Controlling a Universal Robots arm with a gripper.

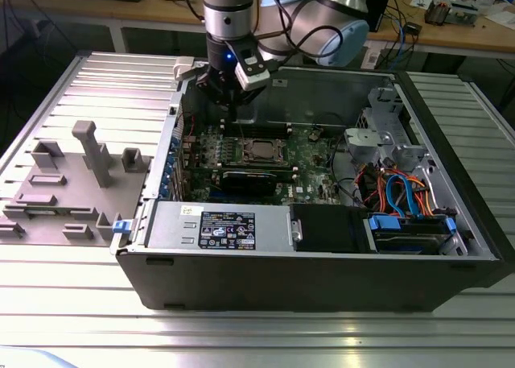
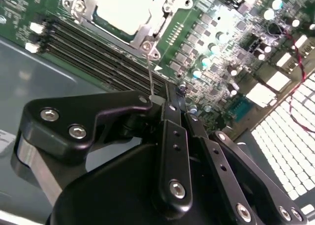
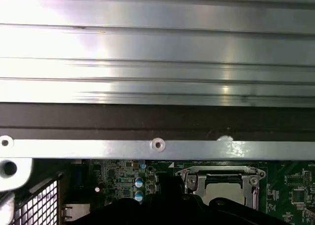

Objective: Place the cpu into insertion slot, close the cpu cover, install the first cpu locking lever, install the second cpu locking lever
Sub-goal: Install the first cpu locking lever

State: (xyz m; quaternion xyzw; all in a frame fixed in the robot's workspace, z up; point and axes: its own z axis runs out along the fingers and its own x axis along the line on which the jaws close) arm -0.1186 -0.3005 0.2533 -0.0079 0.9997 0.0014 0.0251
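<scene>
Fig.: robotics/electronics lab, bench setup. Evidence: ribbed aluminium worktable [image 1: 80, 303] carrying an open desktop PC case [image 1: 282, 279] laid on its side, w/ green motherboard [image 1: 310, 146], drive bays and wiring exposed. Grey fixture tray [image 1: 48, 215] w/ upright blocks sits at the exterior view's left. Industrial robot arm [image 1: 229, 14] hangs over the case. On the far side, wooden benches [image 1: 96, 7] are strewn w/ cables [image 1: 400, 26], small electronic parts and misc. boxes.

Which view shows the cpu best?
The second wrist view: the cpu sits close and bright inside the cpu cover, though the picture's edge cuts it. The exterior view shows the cpu whole but distant; the first wrist view shows part of the cpu.
</scene>
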